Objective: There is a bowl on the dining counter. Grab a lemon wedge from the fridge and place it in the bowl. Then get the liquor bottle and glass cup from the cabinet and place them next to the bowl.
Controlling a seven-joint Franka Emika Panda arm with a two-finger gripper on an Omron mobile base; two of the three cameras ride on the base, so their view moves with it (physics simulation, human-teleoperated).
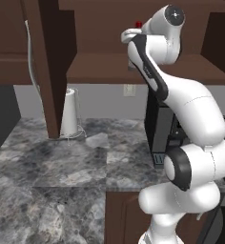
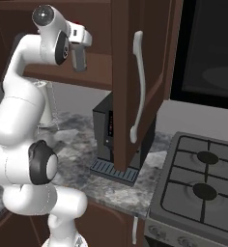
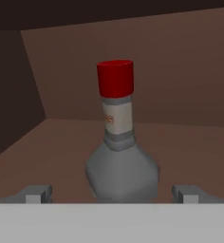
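The liquor bottle (image 3: 122,171) stands upright on the floor of the open cabinet (image 1: 109,66). It is greyish glass with a pale neck label and a red cap (image 3: 115,78). My gripper (image 3: 113,196) is open just in front of the bottle, one fingertip (image 3: 35,194) on each side of its base and not touching it. In the left base view the red cap (image 1: 138,24) peeks out beside my raised hand. The glass cup, bowl, lemon wedge, fridge and dining counter are out of view.
The cabinet door (image 2: 135,82) with its silver bar handle hangs open right of the arm. On the marbled counter (image 1: 62,167) below stand a tall white cylinder (image 1: 69,114) and a black coffee machine (image 2: 106,130). A gas stove (image 2: 203,183) lies at the right.
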